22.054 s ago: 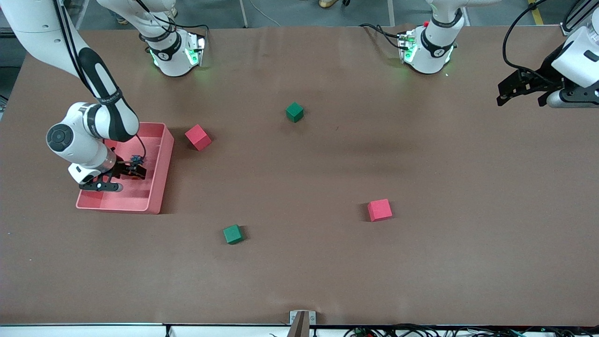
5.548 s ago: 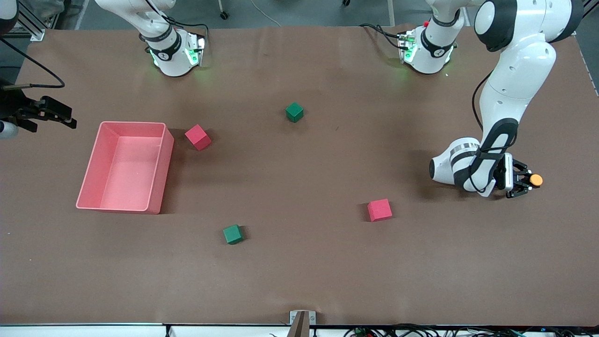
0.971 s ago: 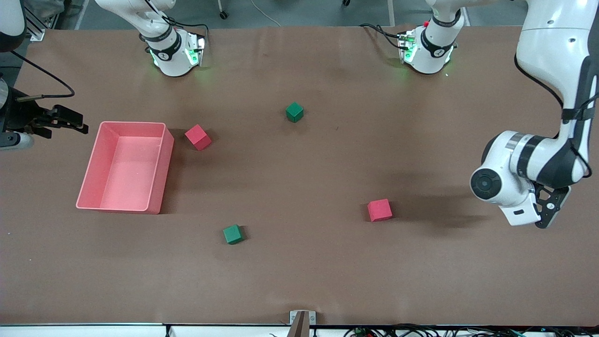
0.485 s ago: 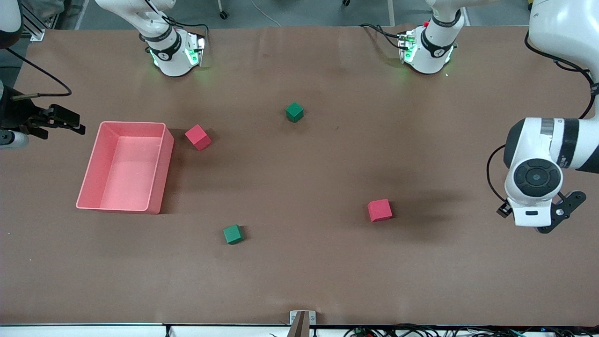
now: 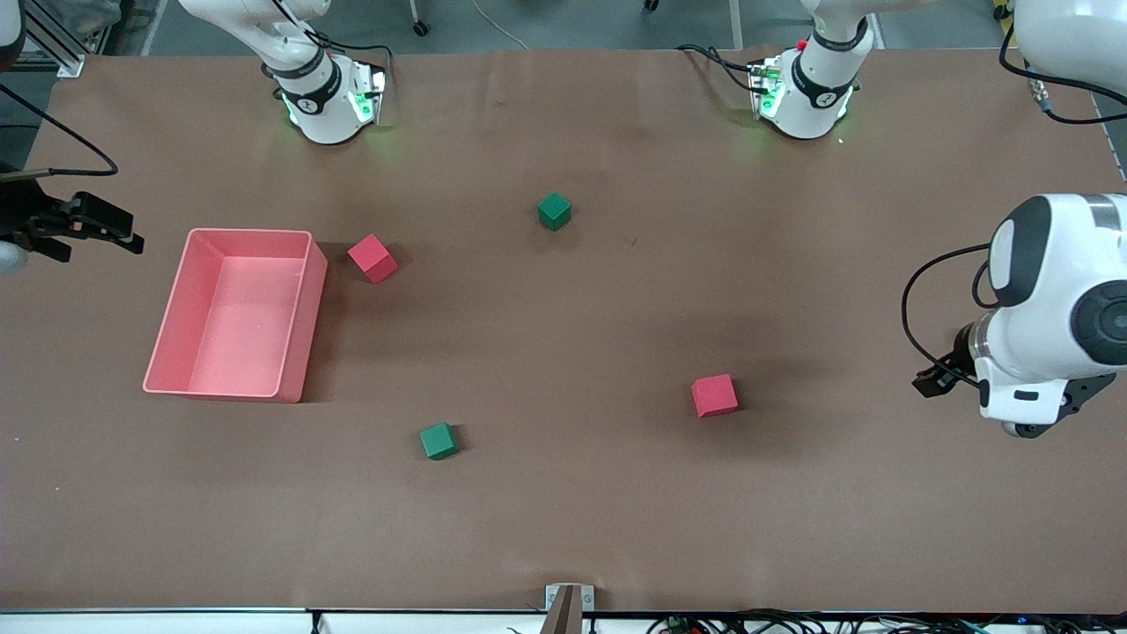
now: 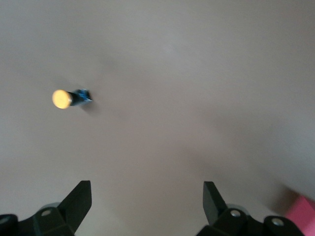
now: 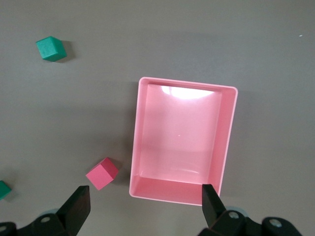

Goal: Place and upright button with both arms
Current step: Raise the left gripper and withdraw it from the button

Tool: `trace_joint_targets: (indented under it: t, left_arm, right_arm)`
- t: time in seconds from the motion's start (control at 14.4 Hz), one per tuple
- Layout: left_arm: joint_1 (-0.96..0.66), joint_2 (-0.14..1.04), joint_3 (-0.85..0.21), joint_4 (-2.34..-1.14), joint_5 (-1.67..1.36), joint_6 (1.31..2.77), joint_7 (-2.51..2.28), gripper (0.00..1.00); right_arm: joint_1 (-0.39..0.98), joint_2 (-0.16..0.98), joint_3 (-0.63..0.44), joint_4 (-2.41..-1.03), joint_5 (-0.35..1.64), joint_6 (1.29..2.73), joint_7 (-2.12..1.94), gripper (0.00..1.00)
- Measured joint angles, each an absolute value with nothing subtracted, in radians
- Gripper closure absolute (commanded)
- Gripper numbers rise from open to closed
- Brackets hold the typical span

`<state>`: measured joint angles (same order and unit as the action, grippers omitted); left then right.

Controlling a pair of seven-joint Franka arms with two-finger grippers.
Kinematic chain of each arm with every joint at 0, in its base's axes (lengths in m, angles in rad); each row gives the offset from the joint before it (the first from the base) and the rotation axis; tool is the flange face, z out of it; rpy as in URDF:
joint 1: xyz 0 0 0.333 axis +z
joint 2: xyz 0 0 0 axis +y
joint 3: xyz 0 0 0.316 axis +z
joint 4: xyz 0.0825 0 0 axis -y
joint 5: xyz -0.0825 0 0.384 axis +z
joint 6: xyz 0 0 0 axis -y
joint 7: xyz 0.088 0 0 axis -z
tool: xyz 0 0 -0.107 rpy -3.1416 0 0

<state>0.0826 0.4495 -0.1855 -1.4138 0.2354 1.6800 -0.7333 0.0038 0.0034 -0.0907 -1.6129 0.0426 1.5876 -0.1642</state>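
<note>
The button (image 6: pixel 66 98), with a round orange cap on a short black-and-blue body, rests on the brown table with nothing touching it. In the front view it is hidden under the left arm's wrist (image 5: pixel 1048 339). I cannot tell whether it stands upright or leans. My left gripper (image 6: pixel 146 199) hangs open above the table, off to one side of the button and well apart from it. My right gripper (image 5: pixel 119 227) (image 7: pixel 145 204) is open in the air by the right arm's end of the table, looking down on the pink bin (image 7: pixel 187 82).
The pink bin (image 5: pixel 304 291) sits toward the right arm's end. A red cube (image 5: pixel 372 257) lies beside it. A green cube (image 5: pixel 554 210) lies mid-table, another green cube (image 5: pixel 438 440) nearer the camera. A second red cube (image 5: pixel 714 394) (image 6: pixel 302 216) lies near the left arm.
The left arm's wrist has swung down and toward the camera, nearer the red cube. The right gripper has risen high out of the bin. Both grippers stay open.
</note>
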Motion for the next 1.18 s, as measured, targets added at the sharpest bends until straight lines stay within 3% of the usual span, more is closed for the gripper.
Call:
trace_joint_targets:
  t: [1.18]
  left_arm:
    - [0.087, 0.201, -0.178, -1.4, -0.007, 1.479, -0.176, 0.0]
  right_arm:
    - [0.0, -0.016, -0.093, -1.605, 0.01, 1.566, -0.165, 0.0]
